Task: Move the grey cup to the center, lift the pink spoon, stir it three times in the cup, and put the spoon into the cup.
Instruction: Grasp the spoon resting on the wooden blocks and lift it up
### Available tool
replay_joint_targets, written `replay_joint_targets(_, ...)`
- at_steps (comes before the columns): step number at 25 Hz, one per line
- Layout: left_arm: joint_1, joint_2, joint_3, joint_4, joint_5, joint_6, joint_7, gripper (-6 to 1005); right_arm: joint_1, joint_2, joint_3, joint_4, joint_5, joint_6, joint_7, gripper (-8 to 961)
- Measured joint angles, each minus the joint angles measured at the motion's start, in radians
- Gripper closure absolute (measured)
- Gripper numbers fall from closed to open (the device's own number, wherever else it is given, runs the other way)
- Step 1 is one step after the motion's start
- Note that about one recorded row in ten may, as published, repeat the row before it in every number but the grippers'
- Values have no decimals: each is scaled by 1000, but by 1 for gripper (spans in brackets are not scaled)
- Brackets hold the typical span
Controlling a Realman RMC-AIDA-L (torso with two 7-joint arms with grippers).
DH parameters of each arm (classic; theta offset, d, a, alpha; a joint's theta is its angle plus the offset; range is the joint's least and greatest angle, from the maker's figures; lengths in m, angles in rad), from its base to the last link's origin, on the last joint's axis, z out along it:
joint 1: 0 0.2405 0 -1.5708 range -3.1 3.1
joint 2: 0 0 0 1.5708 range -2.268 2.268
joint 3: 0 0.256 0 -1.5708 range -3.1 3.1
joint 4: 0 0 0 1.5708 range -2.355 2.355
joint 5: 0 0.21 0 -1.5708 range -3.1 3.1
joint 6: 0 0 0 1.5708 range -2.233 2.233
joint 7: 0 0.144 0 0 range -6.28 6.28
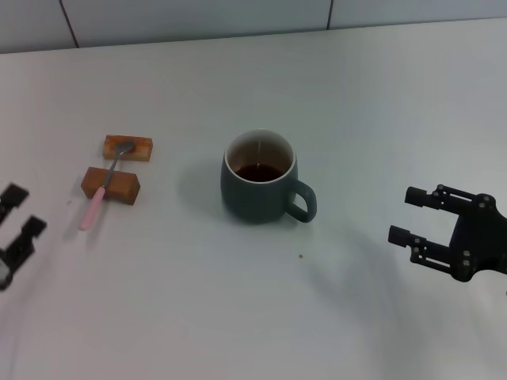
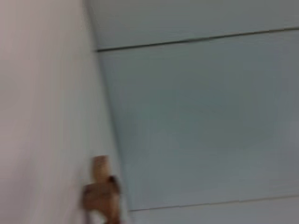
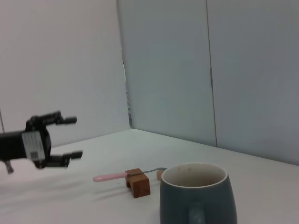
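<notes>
Right gripper (image 1: 405, 215): I see it low at my right, fingers spread, holding nothing, well apart from the cup
Left gripper (image 1: 17, 212): at my far left, fingers spread, empty
Label: white sticker on left gripper body, unreadable
Grey cup (image 1: 259, 178): upright, table centre, handle toward my right
Pink spoon (image 1: 103, 184): lying across two brown blocks (image 1: 111, 184)

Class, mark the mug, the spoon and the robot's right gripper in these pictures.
Grey cup (image 1: 257, 194), head view, on its outer front wall.
Pink spoon (image 1: 93, 207), head view, on its pink handle.
Right gripper (image 1: 409, 214), head view, midway between its open fingertips.
</notes>
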Motion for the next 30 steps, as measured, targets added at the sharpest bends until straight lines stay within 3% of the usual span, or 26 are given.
replay_joint_targets(7, 1, -2, 62, -38, 11, -60, -51, 194, -1, 0, 2, -7, -4, 1, 5, 293)
replay_joint_targets(30, -41, -4, 62, -88, 7, -140, -63, 194, -2, 2, -3, -16, -4, -1, 21, 294)
